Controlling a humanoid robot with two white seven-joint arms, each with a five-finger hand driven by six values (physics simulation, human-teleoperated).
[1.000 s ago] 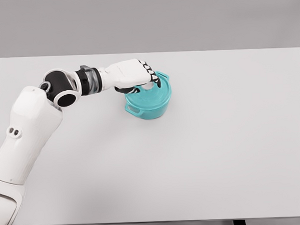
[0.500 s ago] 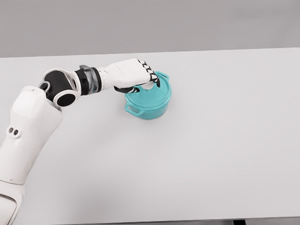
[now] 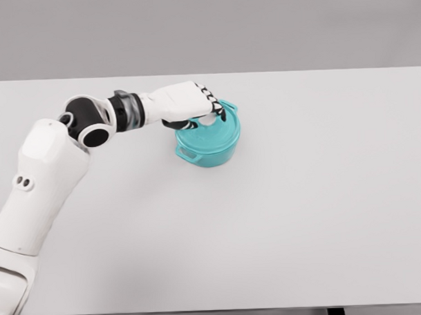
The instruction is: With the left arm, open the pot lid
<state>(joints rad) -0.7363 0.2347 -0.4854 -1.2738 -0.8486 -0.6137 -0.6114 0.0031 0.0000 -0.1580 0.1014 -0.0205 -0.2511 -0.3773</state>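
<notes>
Just above frame centre on the white table (image 3: 323, 216), the round teal lidded pot (image 3: 210, 147) sits under the white left hand (image 3: 188, 103); its fingers (image 3: 210, 102) curl around the pale lid knob (image 3: 207, 120), apparently gripping; lift straight up, keeping the pot from dragging.

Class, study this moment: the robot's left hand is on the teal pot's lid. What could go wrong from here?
1. The left robot hand curls over the knob of the lid, but how firm the grip is cannot be seen; the lid might slip when raised.
2. Nothing steadies the pot on the table, so it could lift or slide along.
</notes>
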